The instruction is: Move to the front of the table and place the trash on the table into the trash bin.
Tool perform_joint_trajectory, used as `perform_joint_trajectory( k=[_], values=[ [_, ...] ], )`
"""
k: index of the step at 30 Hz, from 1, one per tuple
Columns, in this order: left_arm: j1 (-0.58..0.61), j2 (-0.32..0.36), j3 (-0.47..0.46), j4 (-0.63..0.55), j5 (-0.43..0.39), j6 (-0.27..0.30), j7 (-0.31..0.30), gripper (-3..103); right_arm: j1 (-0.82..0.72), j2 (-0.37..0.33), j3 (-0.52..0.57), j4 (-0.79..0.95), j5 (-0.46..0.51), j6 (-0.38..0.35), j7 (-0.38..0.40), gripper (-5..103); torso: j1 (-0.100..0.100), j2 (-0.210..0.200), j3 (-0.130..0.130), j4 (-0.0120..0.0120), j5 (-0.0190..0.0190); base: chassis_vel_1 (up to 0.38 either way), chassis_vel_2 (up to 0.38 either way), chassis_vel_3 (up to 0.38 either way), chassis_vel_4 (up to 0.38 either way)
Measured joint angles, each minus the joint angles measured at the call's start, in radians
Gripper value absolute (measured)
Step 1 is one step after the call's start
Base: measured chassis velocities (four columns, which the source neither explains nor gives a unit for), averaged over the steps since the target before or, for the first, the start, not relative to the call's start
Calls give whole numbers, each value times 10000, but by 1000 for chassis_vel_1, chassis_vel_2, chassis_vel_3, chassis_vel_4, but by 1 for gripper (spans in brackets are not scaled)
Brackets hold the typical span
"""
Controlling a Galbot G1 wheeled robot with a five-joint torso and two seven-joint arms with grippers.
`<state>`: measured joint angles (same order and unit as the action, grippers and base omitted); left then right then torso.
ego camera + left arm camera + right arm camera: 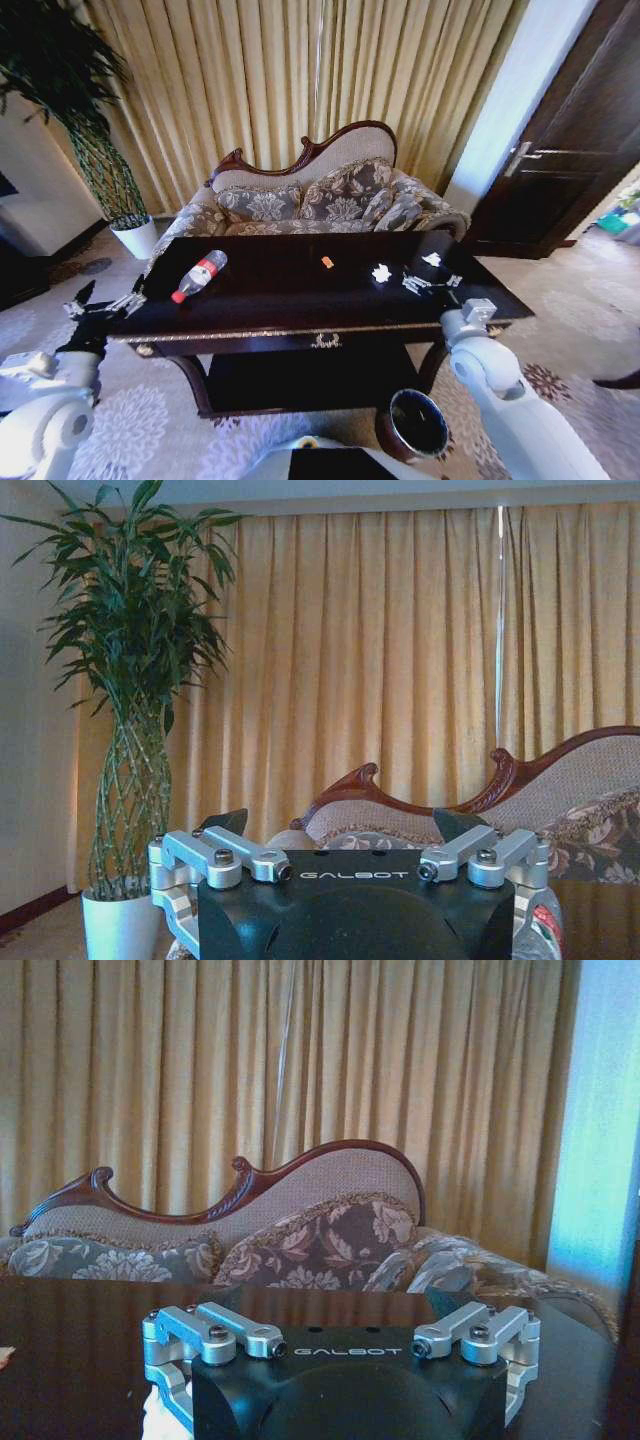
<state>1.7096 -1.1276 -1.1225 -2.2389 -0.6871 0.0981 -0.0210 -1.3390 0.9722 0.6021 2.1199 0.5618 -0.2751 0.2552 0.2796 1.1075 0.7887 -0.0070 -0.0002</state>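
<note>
The dark glossy table [280, 295] stands right in front of me. On it lie a clear bottle [200, 275] with a red label at the left, a tiny orange scrap [327, 262] in the middle, and a white paper wad [381, 272] to its right. Another white bit [432, 259] lies farther right. The round brown trash bin [418, 425] sits on the floor below the table's front right. My left gripper [105, 300] [342, 825] hovers open at the table's left corner, beside the bottle [540, 930]. My right gripper [432, 283] [340, 1295] is open over the table's right part, near the wad [160, 1415].
A patterned sofa [320, 200] with a carved back stands behind the table, before gold curtains. A tall plant in a white pot [135, 237] is at the back left, and a dark door [570, 150] at the right. Patterned carpet surrounds the table.
</note>
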Motion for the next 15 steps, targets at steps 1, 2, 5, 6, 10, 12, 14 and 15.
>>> perform_joint_trajectory(
  k=[1, 2, 5, 6, 10, 12, 14, 15],
  values=[
    [0, 0, 0, 0, 0, 0, 0, 100, 0, 0, 0, 0, 0, 0, 0, 100, 0, 0, 0, 0, 0, -60, 45, 15, -22],
    [0, -6, -4, 0, -2, 2, -2, 100, 115, -56, -64, -47, 68, -35, 19, 100, -2, 1, 0, -1, 0, 0, 0, 0, 0],
    [17, -25, -19, 4, -4, 7, -9, 100, 291, -154, -214, -151, 154, -68, 42, 100, -18, 7, -7, -1, 0, 0, 0, 0, 0],
    [32, -33, -27, 15, -4, 7, -11, 100, 352, -180, -294, -204, 156, -70, 51, 100, -22, 10, -9, -3, 2, 42, -44, 3, 53],
    [99, -52, -49, 86, -5, -25, -12, 100, 596, -235, -621, -366, 154, -71, 174, 100, -23, 11, -8, -2, 4, 30, -46, -20, 34],
    [100, -42, -58, 134, -6, -46, -12, 100, 745, -282, -769, -432, 176, -119, 261, 100, -22, 10, -7, -3, 3, 0, 0, 0, 0],
    [62, -11, -73, 200, -10, -52, -12, 100, 1007, -384, -964, -568, 279, -273, 336, 100, -12, 5, -3, -3, 3, 0, 0, 0, 0],
    [40, 9, -91, 217, -18, -53, -12, 100, 1239, -477, -1088, -680, 369, -408, 380, 100, -9, 3, -3, -1, -1, 0, 0, 0, 0]
  ],
)
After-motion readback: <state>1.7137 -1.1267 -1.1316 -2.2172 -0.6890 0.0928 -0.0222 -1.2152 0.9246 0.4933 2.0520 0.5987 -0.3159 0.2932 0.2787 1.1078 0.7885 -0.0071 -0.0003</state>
